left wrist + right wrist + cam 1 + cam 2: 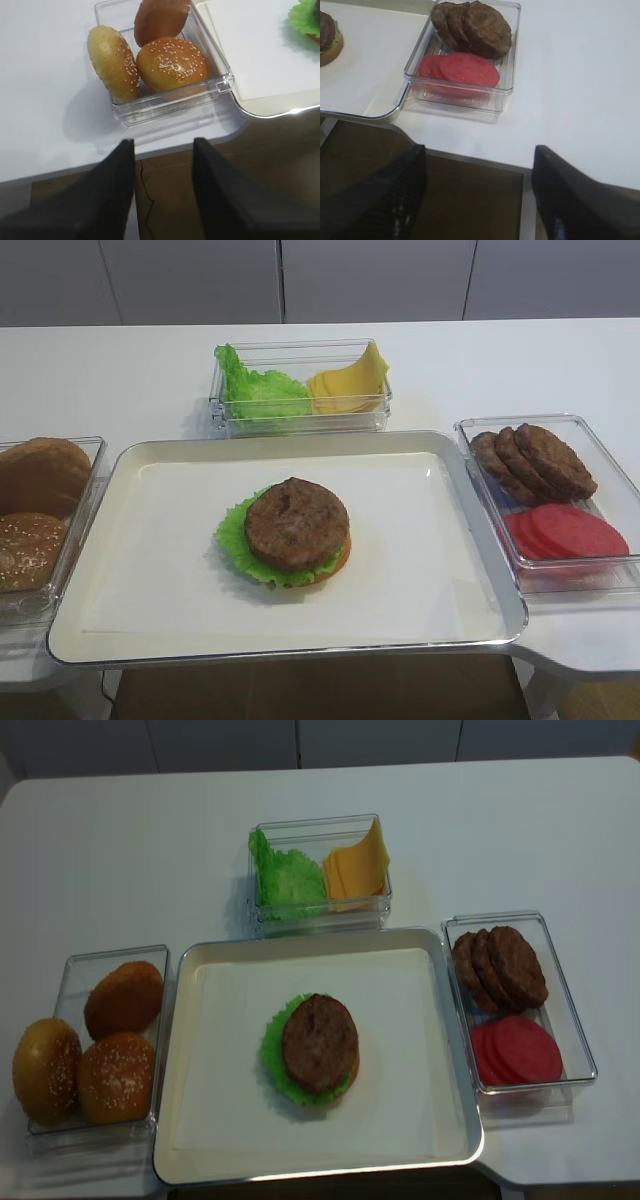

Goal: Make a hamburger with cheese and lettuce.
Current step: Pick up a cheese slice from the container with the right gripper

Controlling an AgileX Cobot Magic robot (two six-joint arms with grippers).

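Observation:
The hamburger (297,530) sits in the middle of the white tray (150,570): an orange-brown bun base, a frilly green leaf and a dark patty on top; it also shows in the second high view (318,1045). The cheese (350,380) and the lettuce (258,390) lie in a clear box behind the tray. My left gripper (164,147) is open and empty, off the table's front edge below the bun box. My right gripper (479,152) is open and empty, off the front edge below the patty box. Neither gripper shows in the high views.
A clear box of sesame buns (100,1050) stands left of the tray. A clear box of loose patties (500,965) and red tomato slices (515,1050) stands on the right. The table's front edge (480,160) lies just ahead of both grippers.

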